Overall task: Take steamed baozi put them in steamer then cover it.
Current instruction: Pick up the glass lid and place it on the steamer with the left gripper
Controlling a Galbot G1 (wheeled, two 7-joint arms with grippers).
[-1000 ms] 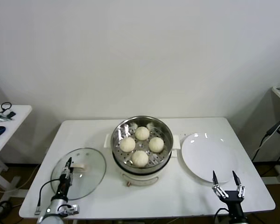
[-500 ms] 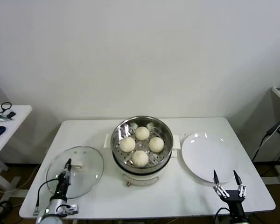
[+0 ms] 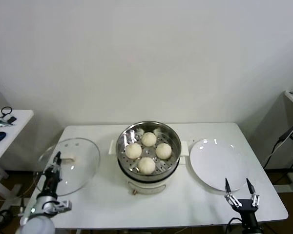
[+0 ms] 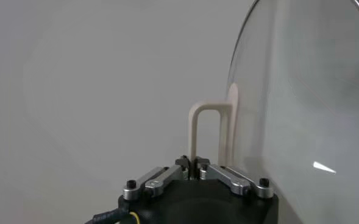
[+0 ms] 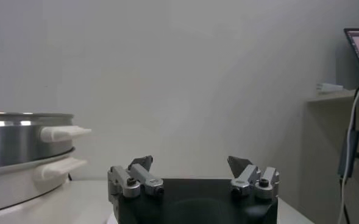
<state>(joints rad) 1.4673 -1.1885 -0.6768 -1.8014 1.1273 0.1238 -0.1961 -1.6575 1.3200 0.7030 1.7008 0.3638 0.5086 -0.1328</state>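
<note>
On the white tabletop (image 3: 97, 204), the steel steamer (image 3: 148, 157) was seen at the centre, uncovered, with four baozi (image 3: 148, 151) lying on its perforated tray. The glass cover (image 3: 71, 165) was held tilted above the tabletop's left edge, its white handle (image 4: 211, 134) clamped by the closed left tool (image 4: 195, 165). The right tool (image 3: 240, 189) was parked with its fingers spread near the white plate (image 3: 218, 163).
</note>
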